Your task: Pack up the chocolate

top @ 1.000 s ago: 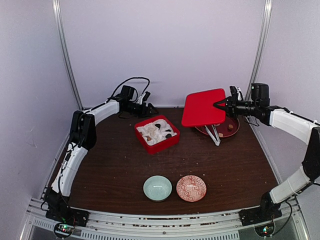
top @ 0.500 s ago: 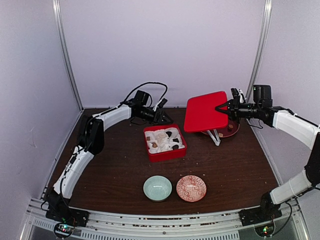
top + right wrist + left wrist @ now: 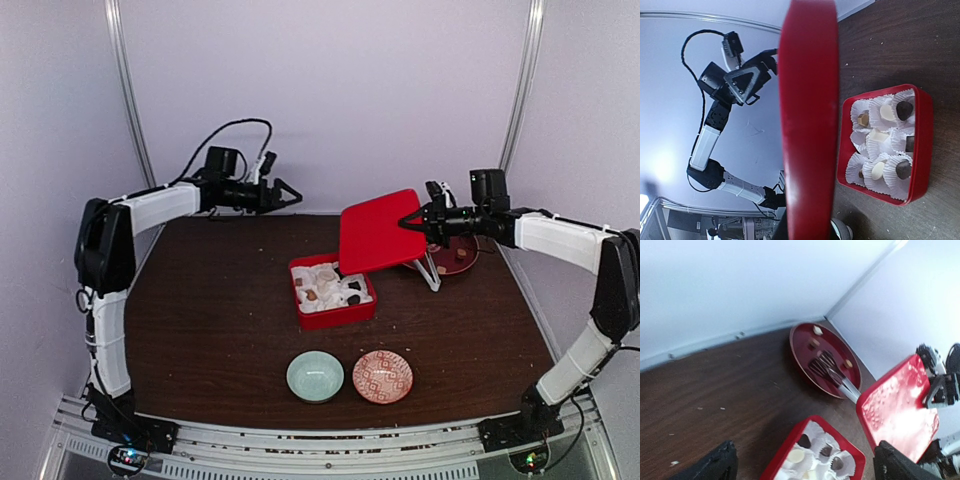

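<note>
Lid (image 3: 378, 232) pinched in right claw (image 3: 413, 223), tilted over box (image 3: 335, 314) for closing (chocolate (image 3: 903, 110) seated); left claw (image 3: 286, 194) wide, held aside.

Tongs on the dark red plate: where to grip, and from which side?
Probably take the silver tongs by the joined handle end, which sticks out past the dark red plate's near rim. Come from above, with the jaws closing across both arms. The ribbed tips lie inside the plate, where the raised rim would crowd a grasp.
</note>
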Robot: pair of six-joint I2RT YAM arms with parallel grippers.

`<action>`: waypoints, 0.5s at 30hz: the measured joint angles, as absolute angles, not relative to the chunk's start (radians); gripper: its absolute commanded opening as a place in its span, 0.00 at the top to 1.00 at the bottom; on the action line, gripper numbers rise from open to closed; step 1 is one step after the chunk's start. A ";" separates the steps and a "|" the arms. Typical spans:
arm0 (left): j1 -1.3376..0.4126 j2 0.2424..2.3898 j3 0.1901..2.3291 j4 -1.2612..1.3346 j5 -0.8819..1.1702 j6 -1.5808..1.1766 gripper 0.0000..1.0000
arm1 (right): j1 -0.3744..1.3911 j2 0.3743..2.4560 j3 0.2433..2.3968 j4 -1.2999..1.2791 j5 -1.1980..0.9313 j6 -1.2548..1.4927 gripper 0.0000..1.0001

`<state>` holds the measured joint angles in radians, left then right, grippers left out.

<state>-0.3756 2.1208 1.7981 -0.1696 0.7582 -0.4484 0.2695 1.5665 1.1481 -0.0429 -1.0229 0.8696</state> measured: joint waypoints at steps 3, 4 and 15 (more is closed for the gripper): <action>-0.304 1.967 1.648 -0.080 0.665 -0.472 0.02 | 0.322 1.662 1.239 -0.025 -1.036 0.891 1.00; -0.293 1.927 1.600 -0.057 0.636 -0.479 0.02 | 0.339 1.688 1.266 -0.019 -1.041 0.895 1.00; -0.352 1.721 1.020 0.107 0.439 -0.597 0.05 | 0.478 1.959 1.433 0.094 -1.128 0.977 0.99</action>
